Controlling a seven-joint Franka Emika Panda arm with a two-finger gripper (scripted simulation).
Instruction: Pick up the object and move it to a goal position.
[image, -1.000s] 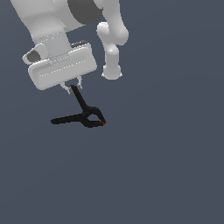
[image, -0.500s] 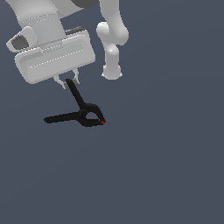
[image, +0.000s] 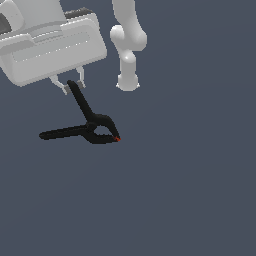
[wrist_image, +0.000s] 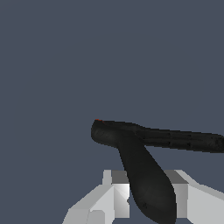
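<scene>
Where the exterior view takes in the scene, the white arm's broad hand fills the upper part toward the exterior view's left, and its fingers (image: 73, 85) point down with the upper end of one handle of the black spring clamp (image: 95, 126) between them. The fingers are pressed against that handle from both sides, so they are clamped on the clamp. From the grip the held handle slants down toward the exterior view's right to the looped jaw, whose tiny red tip (image: 118, 139) points further to that side. The other handle (image: 62, 133) runs out nearly level toward the exterior view's left, giving the V shape. Behind, the arm's pale links and base (image: 128, 80) stand upright against the plain dark grey surface; whether the clamp's lower handle touches that surface cannot be told.

In the wrist view, the pale fingers (wrist_image: 114, 195) frame the thick rounded end of the held handle, touching it on either side. The clamp (wrist_image: 131, 140) extends away from the camera, its second handle (wrist_image: 188, 141) branching off sideways to the picture's edge, and the red tip (wrist_image: 98, 120) shows at the far end.
</scene>
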